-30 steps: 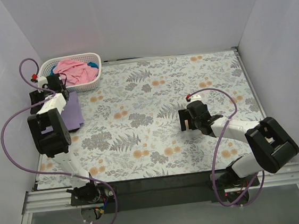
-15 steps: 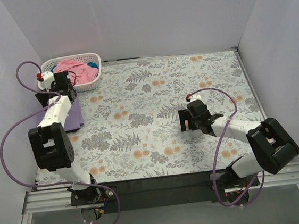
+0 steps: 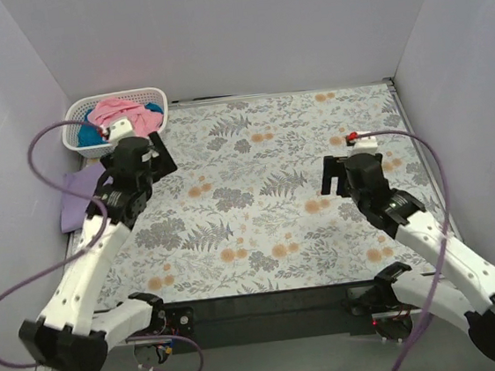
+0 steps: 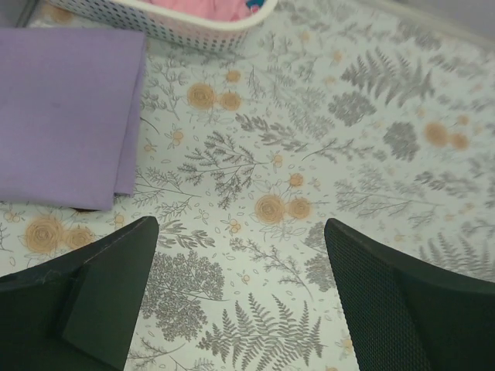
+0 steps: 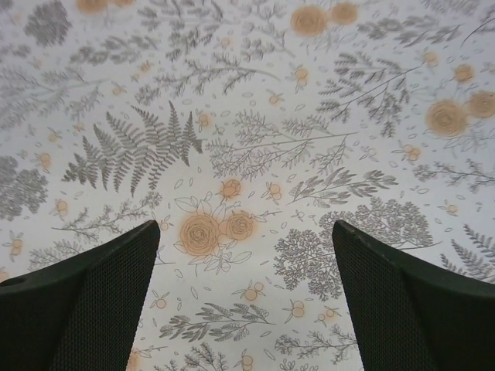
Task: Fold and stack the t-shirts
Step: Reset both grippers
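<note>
A folded lavender t-shirt [image 3: 80, 196] [image 4: 66, 116] lies flat at the left edge of the floral cloth, just in front of the basket. A pink t-shirt [image 3: 122, 110] [image 4: 203, 5] and a teal one [image 3: 92, 136] sit bunched in the white basket [image 3: 154, 123] [image 4: 166, 23]. My left gripper [image 3: 151, 157] [image 4: 240, 226] hovers open to the right of the lavender shirt, holding nothing. Right gripper [image 3: 333, 176] [image 5: 246, 228] is open above bare cloth at centre right, far from any shirt.
The grey-and-orange floral cloth [image 3: 266, 192] covers the table. White walls close in on the left, back and right. The basket stands in the back left corner. A purple cable [image 3: 48, 144] loops from the left wrist beside the basket.
My left gripper opened, came off the lavender shirt and swung right, leaving the shirt lying flat. The right arm shifted to the right and back, its jaws still open.
</note>
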